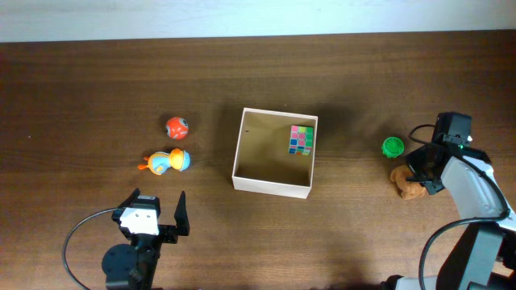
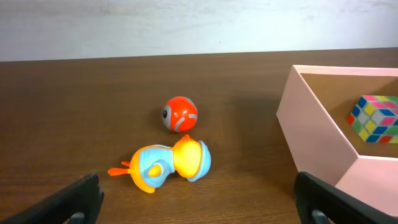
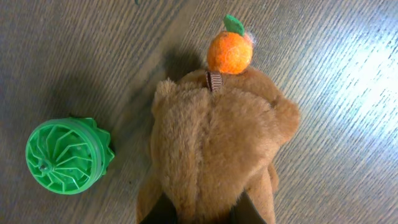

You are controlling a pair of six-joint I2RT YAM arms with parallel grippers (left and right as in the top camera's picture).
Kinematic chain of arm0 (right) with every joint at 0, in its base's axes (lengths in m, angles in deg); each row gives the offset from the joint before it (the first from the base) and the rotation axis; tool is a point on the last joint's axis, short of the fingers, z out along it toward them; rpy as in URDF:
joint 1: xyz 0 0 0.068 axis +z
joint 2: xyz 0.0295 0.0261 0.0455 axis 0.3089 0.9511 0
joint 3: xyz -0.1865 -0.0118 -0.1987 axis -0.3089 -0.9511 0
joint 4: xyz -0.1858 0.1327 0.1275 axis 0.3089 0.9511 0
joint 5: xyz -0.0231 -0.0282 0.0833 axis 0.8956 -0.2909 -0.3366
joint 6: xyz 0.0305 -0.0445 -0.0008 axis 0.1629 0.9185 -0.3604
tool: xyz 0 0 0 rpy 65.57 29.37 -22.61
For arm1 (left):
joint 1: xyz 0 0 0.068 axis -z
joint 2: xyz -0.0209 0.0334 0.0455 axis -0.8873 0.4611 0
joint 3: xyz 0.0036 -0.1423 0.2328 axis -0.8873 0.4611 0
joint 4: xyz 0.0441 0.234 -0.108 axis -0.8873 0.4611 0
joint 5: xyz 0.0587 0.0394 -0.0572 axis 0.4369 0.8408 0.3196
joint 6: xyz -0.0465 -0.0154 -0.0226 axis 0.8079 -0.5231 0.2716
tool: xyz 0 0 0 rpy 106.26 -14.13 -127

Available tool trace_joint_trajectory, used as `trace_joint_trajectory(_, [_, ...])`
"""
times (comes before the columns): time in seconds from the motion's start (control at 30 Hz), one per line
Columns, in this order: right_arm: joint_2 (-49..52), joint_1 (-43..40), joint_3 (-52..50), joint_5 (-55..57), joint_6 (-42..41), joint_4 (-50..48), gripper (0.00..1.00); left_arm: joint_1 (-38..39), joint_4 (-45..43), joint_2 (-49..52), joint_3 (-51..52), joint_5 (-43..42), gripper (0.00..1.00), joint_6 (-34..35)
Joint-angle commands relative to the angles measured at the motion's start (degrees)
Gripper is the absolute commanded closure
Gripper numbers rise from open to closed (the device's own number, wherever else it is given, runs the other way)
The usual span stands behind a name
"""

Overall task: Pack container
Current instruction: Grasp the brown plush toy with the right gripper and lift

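**Pack container: handling notes**

Spotted the container [image 1: 262,153] mid-table between the two arms, open side up, with a puzzle cube [image 1: 302,139] already inside toward the far right corner. Judging it light and flimsy: thin white walls, cardboard-looking floor, likely to skid on the wood or flex if bumped. Best left in place. If forced to reposition, pinch one wall [image 2: 311,134] at the rim near a corner, never mid-span. Drop toys in from above, clear of the rim.

Left gripper [image 1: 157,211] spread wide and holding nothing, parked near the table's front edge. Faces the duck toy [image 2: 166,166] and red ball [image 2: 180,114], both left of the box and well apart from it.

Right gripper [image 3: 205,214] down over the brown plush [image 3: 217,137], one finger on each flank of its lower body. Clamped, not merely straddling. Probably soft, squashy and forgiving to grasp. Orange felt fruit [image 3: 230,51] at the plush's top end. Green ribbed toy [image 3: 65,155] just beside the plush, not touching.
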State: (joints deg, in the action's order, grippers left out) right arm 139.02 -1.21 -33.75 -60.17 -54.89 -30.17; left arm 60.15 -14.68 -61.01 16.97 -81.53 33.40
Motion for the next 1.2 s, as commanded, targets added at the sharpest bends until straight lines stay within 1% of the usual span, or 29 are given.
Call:
trace_joint_trajectory(0.0, [1.3, -0.4, -0.3, -3.6, 2.5, -0.1, 0.89, -0.4, 0.0, -0.5, 0.3, -0.6, 0.01, -1.1])
trace_joint_trajectory(0.13, [-0.2, -0.3, 0.7, -5.5, 6.2, 0.0, 0.89, -0.4, 0.0, -0.5, 0.3, -0.6, 0.01, -1.1])
trace_joint_trajectory(0.5, [-8.5, -0.3, 10.9, -13.8, 20.2, 8.3, 0.88, -0.4, 0.0, -0.5, 0.3, -0.6, 0.01, -1.1])
trace_joint_trajectory(0.63, [-10.5, -0.3, 15.3, -19.2, 24.7, 11.8, 0.85, -0.4, 0.0, -0.5, 0.3, -0.6, 0.01, -1.1])
trace_joint_trajectory(0.67, [-10.9, -0.2, 16.7, -22.2, 26.4, 12.5, 0.84, -0.4, 0.0, -0.5, 0.3, -0.6, 0.01, -1.1])
trace_joint_trajectory(0.77, [-11.5, 0.6, 18.5, -27.5, 28.9, 12.7, 0.83, -0.4, 0.0, -0.5, 0.3, -0.6, 0.01, -1.1])
trace_joint_trajectory(0.93, [-11.7, 5.3, 20.2, -28.8, 29.1, 12.5, 0.83, -0.4, 0.0, -0.5, 0.3, -0.6, 0.01, -1.1])
trace_joint_trajectory(1.1, [-11.7, 13.8, 20.7, -28.8, 29.0, 9.8, 0.82, -0.4, 0.0, -0.5, 0.3, -0.6, 0.01, -1.1])
trace_joint_trajectory(1.17, [-11.7, 17.6, 20.8, -28.8, 29.0, 7.9, 0.79, -0.4, 0.0, -0.5, 0.3, -0.6, 0.01, -1.1])
